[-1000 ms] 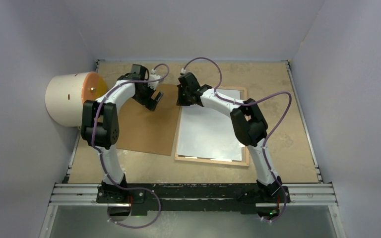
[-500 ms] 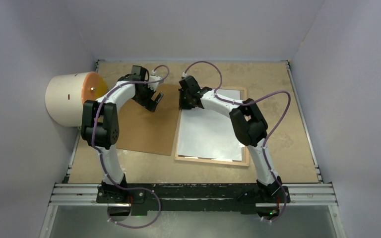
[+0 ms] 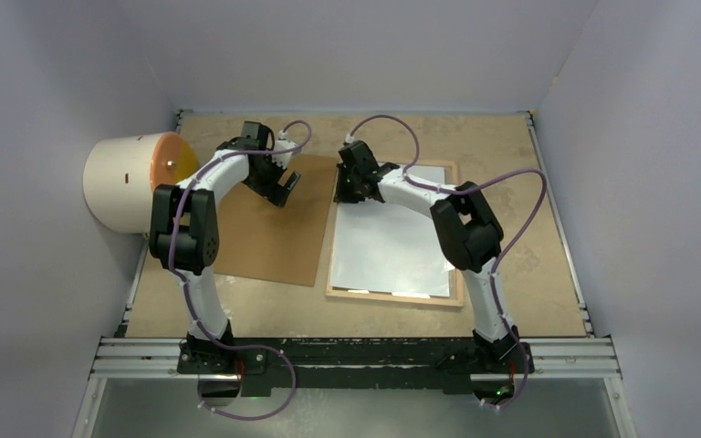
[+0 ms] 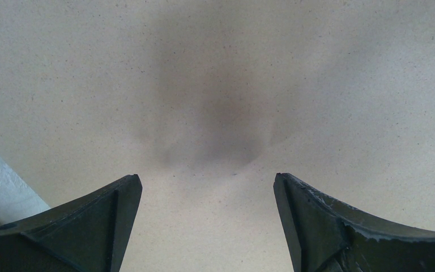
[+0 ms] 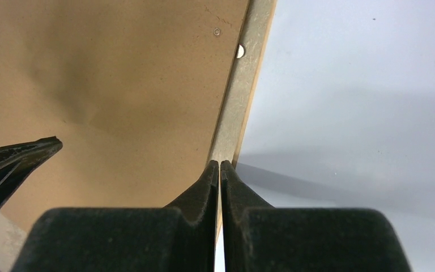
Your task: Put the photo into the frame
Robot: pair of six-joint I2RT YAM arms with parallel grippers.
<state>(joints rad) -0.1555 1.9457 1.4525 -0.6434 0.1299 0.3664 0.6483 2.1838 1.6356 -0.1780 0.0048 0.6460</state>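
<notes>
Since a second ago, the right pincer (image 5: 220, 164) has been carried slightly toward 3 o'clock and drawn shut. The thin rectangular frame (image 3: 392, 297) with its light-wood back appears to have been nudged the same way.

At the far left, a cream cylinder with an orange face (image 3: 132, 182) is seen at the edge of the bench (image 3: 529, 265), touched by nothing. Next, the left pincer (image 4: 205, 177) is held wide open and empty just above the plain brown flat backing board (image 3: 265, 237); nothing but board is seen between its fingers.

Further right, the right pincer is closed on nothing. Its joined tips are set against the frame's 9 o'clock rail, near the far corner, with board on one side and white paper on the other.

The large rectangular paper photo (image 3: 388, 237) is laid white back up inside the frame's border, and it is judged to be seated there already. From the right pincer it lies at about 5 o'clock, with its long axis running roughly 12 to 6. The right arm is plainly the nearer to it.

The board lies just beside the frame at 9 o'clock, under the left pincer, so any covering move is judged to fall to the left arm, travelling toward 3 o'clock.
</notes>
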